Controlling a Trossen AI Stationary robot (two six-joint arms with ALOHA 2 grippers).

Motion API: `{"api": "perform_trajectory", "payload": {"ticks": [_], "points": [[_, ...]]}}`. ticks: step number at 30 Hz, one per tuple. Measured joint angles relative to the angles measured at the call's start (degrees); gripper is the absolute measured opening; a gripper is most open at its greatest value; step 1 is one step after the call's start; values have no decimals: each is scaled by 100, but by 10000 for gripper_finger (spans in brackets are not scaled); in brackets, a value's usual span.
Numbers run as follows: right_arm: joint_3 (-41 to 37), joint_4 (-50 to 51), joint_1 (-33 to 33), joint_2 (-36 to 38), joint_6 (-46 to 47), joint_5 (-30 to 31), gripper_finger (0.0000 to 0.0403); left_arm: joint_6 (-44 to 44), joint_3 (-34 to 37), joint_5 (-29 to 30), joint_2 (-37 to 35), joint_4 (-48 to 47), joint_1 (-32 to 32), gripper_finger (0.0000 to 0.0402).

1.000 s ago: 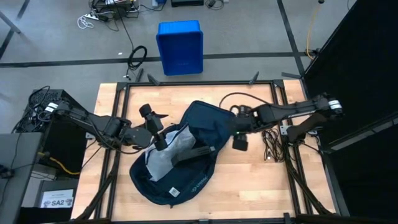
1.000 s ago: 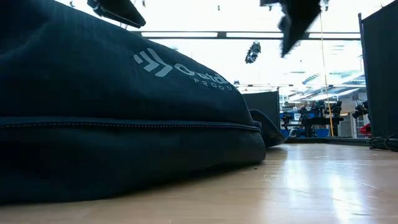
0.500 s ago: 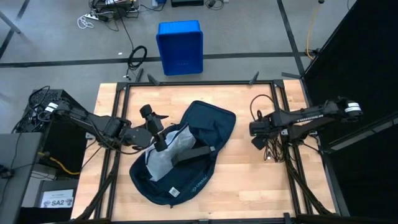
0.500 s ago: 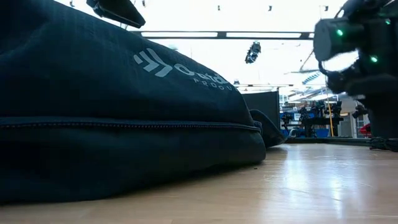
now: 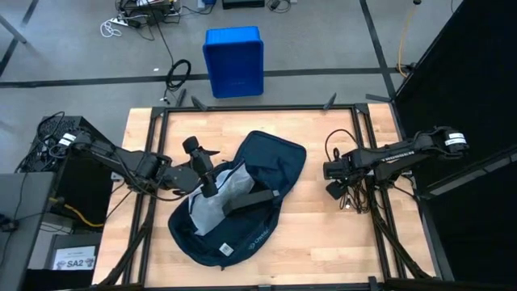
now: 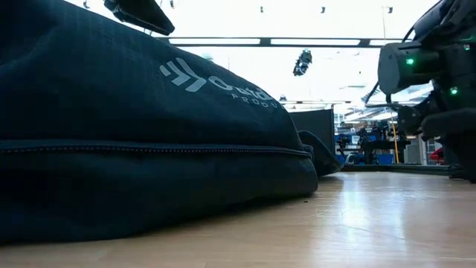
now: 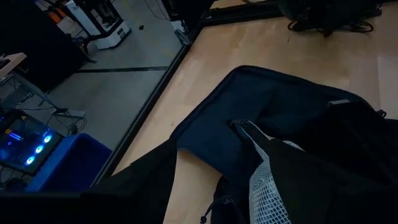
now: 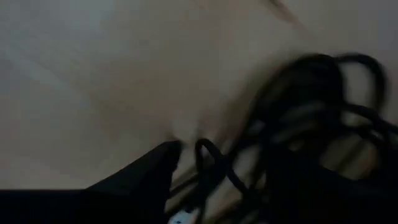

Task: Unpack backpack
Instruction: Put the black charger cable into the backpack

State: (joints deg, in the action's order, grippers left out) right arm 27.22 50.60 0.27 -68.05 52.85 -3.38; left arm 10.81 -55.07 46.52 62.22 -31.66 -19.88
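Note:
The dark navy backpack (image 5: 260, 166) lies in the middle of the table with its mouth open and pale grey lining (image 5: 220, 198) showing. It fills the left of the low view (image 6: 149, 134). My left gripper (image 5: 210, 187) is at the mouth's left rim, part open. My right gripper (image 5: 333, 191) points down at the table's right edge. It is closing on a black cable (image 8: 214, 163), beside a pile of black cables (image 5: 354, 192). My left gripper is part open at the left rim of the backpack's open mouth (image 7: 249, 134), coming in from the table's left and slanting down. Its two fingers are in plain view, standing apart. The rim stands raised. My right gripper has strands of the black cable (image 8: 214, 163) between its two fingers (image 8: 149, 171), coming from above and pointing down. A loop of the arm's own wire trails toward the far edge. The view is blurred, so which part it has cannot be told.
A bright blue plastic bin (image 5: 234, 61) stands on the floor beyond the table's far edge. A black metal frame (image 5: 258, 107) runs around the tabletop. Bare wood shows between the backpack and the cable pile and along the near edge.
My right gripper has gone from the backpack's far right end toward the table's right edge and down, tipping until it points down. The loop of the arm's own wire has travelled with it to the cable pile.

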Motion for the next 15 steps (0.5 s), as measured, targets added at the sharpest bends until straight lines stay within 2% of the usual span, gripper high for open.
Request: {"api": "perform_trajectory", "payload": {"ticks": [3, 7, 8, 11, 15], "points": [[0, -505, 54, -80, -224, -308, 139, -2, 0, -3, 1, 7, 0, 229], [13, -803, 157, -177, -530, -435, 29, -2, 0, -11, 2, 47, 0, 229], [11, -842, 176, -179, -606, -438, 16, -2, 0, -13, 2, 58, 0, 229], [106, -970, 226, -190, -683, -322, 12, -4, 0, -11, 2, 61, 0, 229], [610, -1087, 239, -63, -970, -105, 4, -4, 0, -11, 2, 96, 0, 229]]}}
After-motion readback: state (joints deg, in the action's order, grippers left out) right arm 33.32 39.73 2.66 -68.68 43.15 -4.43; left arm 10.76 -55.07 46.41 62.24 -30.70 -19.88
